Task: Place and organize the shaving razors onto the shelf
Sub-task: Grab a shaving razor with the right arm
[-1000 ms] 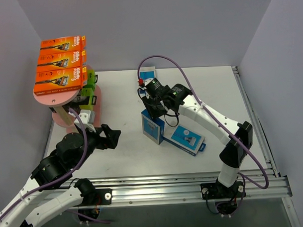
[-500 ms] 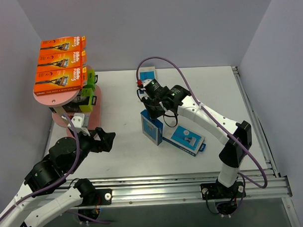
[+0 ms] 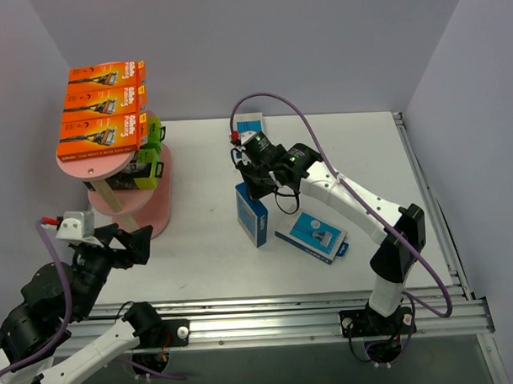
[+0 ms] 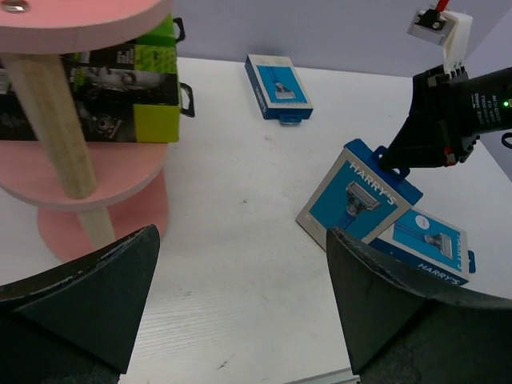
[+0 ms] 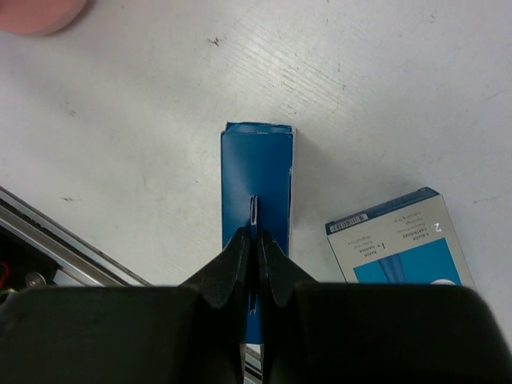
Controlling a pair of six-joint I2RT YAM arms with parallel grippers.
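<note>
Nearest us, the left claw (image 3: 128, 243) hangs wide apart and empty at the bench's (image 3: 200, 265) near-left edge, with bare surface ahead of it. Mid-bench, the right claw (image 5: 254, 240) is pinched tight on the hang tab of an upright blue pack (image 3: 251, 213). A flat blue pack (image 3: 313, 235) lies just beside it. The left wrist view bares the black-and-lime packs (image 4: 104, 96) on the shelf's (image 3: 87, 170) middle board, while overhead three orange packs (image 3: 103, 134) mostly hide them. A third blue pack (image 3: 249, 125) lies by the far wall.

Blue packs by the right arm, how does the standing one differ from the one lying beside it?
The standing pack is up on edge, its hang tab pinched in the right tool; the lying pack rests flat on the table, face up, ungripped. Both are blue Harry's razor packs.
</note>
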